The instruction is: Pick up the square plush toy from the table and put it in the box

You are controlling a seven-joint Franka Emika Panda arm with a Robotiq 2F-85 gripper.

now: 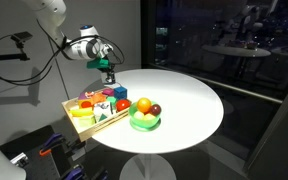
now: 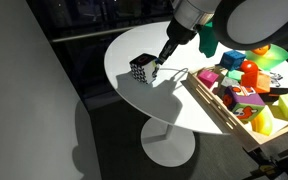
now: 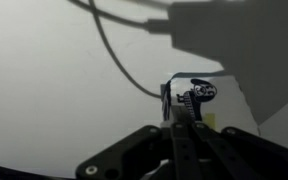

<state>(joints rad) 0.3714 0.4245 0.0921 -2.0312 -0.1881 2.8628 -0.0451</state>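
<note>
Plenty of bare table point(image 1: 189, 100) lay open past the green bowl point(image 1: 144, 121); there was less room at the rim where you worked. The square plush toy point(image 2: 140, 70) hung from your gripper above the table, close to its edge, just off the end of the box point(image 2: 209, 100), white with black marks. Cube-shaped, no long axis to tell, one upright edge facing the camera. Your gripper point(image 2: 157, 67) held its side; jaws nearly shut.

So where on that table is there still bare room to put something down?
The wide white stretch of table beyond the fruit bowl is bare out to the rim. It is crowded by the box, packed with toys, with the bowl close beside it and the plush and gripper nearby.
</note>
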